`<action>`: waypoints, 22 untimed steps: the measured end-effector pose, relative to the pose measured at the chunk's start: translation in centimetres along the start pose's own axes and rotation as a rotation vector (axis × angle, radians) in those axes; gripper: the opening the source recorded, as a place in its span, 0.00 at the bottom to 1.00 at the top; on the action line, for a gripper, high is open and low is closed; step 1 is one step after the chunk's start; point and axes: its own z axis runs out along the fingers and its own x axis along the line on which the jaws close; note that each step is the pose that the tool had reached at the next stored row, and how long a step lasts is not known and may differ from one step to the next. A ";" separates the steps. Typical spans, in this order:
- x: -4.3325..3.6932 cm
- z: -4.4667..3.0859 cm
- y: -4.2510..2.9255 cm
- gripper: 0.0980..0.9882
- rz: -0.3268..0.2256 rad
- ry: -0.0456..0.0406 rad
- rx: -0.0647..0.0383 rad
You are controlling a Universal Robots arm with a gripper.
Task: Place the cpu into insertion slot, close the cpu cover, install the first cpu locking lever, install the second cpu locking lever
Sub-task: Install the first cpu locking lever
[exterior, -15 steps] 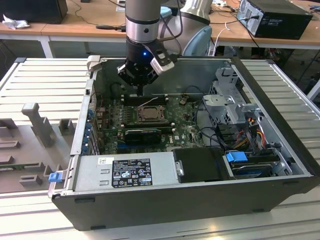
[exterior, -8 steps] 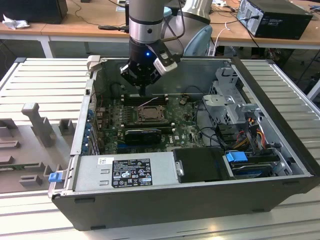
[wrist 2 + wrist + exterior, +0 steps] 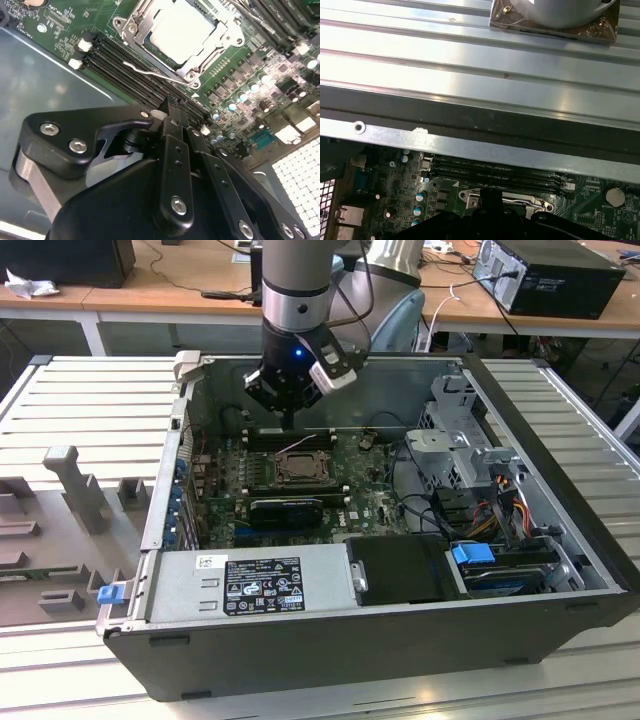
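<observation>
Gripper (image 3: 288, 418) hangs above the open computer case (image 3: 560, 540), its black fingers (image 3: 172, 150) drawn together and holding nothing, just over the memory slots (image 3: 130, 67). Pale silver cpu (image 3: 182, 27) lies flat in the insertion slot (image 3: 297, 467), framed by the thin metal cpu cover (image 3: 135, 25) on green circuit board (image 3: 370, 490).

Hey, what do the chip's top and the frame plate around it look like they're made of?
The cpu's pale square top looks like matte brushed metal: even, soft sheen. The silvery cpu cover frame around it looks like bare stamped steel, thin with bright glinting edges. Both are judged by look alone.
</observation>
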 end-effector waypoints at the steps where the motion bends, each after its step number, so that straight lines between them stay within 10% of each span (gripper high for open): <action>1: -0.02 0.06 -0.05 0.01 0.002 -0.0007 0.000; 22: -2.47 2.36 -0.06 0.01 0.020 -0.0141 0.001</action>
